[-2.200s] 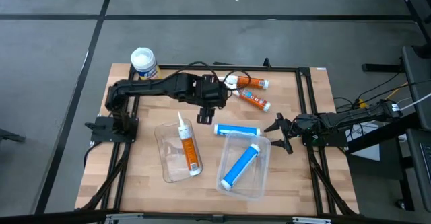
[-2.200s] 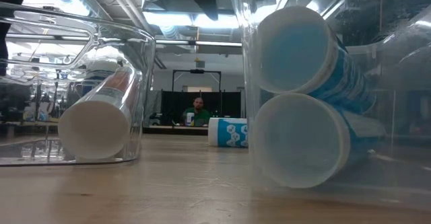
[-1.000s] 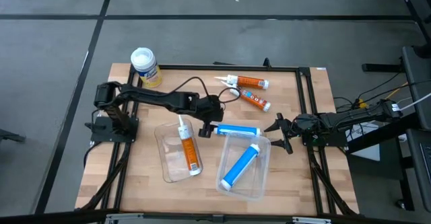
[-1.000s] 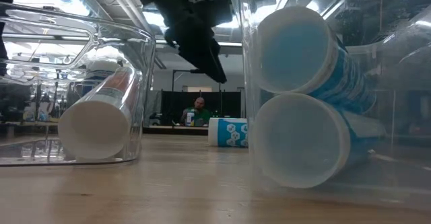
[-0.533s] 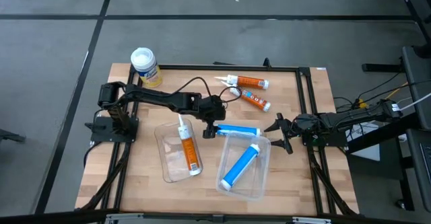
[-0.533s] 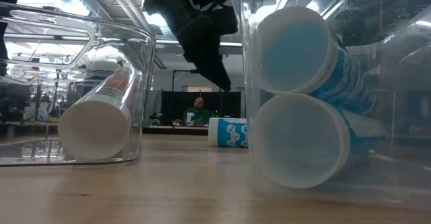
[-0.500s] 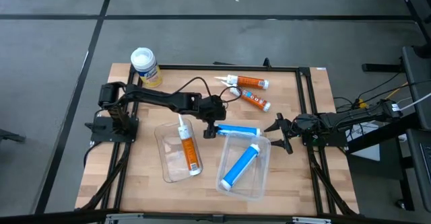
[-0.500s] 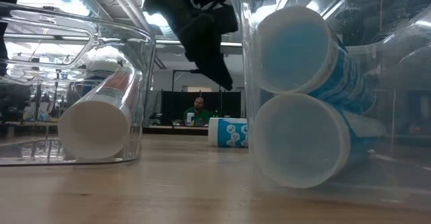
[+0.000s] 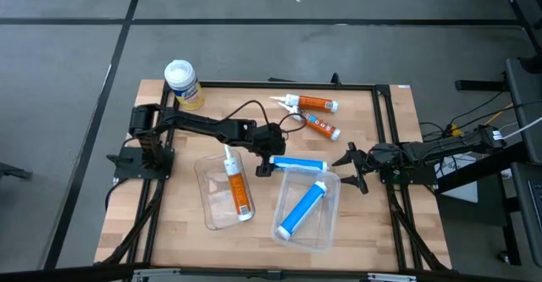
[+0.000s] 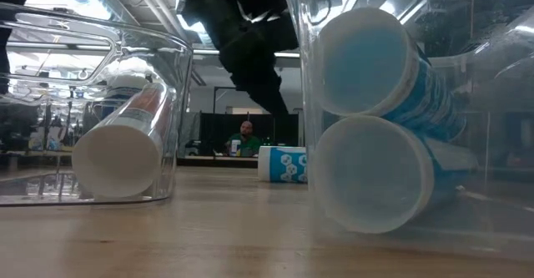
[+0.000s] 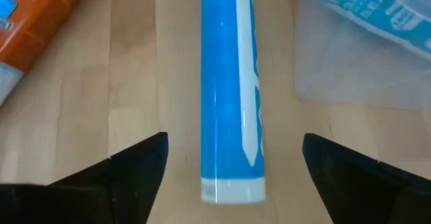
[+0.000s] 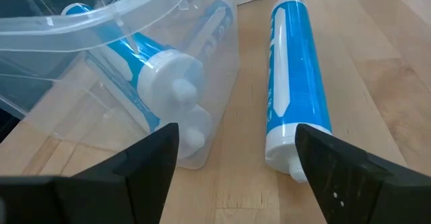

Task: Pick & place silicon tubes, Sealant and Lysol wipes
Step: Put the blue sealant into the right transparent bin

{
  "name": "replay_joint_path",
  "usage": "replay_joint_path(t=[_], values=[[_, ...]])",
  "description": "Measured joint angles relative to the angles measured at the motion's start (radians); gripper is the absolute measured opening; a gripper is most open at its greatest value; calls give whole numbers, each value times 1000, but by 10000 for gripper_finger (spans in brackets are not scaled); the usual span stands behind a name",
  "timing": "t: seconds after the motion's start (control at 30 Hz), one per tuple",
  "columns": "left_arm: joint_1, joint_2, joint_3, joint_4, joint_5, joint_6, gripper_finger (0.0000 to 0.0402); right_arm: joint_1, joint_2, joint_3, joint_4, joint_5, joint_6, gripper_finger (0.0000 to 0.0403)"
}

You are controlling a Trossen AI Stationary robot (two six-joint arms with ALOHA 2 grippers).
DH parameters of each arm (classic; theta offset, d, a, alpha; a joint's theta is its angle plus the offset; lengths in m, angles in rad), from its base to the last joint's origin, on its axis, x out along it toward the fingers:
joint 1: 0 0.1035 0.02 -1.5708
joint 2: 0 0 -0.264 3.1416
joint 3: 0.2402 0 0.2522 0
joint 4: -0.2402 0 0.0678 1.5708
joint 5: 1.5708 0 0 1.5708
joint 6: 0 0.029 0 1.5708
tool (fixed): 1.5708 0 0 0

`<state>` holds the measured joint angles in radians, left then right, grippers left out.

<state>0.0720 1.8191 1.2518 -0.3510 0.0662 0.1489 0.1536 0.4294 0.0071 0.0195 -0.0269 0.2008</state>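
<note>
- The wooden table [image 9: 178,223] sat on a grey floor, framed by black rails.
- The left gripper [image 11: 229,167] hung low over the loose blue tube [image 9: 298,163], its fingers [image 11: 138,167] spread wide to either side of the tube's flat end.
- That tube lay on the wood just beside the right-hand clear bin [image 9: 326,231], which held two more blue tubes [image 9: 301,208].
- The left-hand clear bin [image 9: 213,214] held an orange sealant tube [image 9: 238,190].
- Two more orange tubes [image 9: 315,117] lay near the far edge.
- The Lysol wipes [image 9: 181,82] stood upright at the far left corner.
- The right gripper [image 12: 232,153] waited at the table's right side, fingers apart.
</note>
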Motion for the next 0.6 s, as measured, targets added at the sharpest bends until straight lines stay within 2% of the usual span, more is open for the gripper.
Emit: replay_joint_path(t=[0.6], values=[[-9,105,3,60,15,3,340,0,0,0,0,0,0,298]])
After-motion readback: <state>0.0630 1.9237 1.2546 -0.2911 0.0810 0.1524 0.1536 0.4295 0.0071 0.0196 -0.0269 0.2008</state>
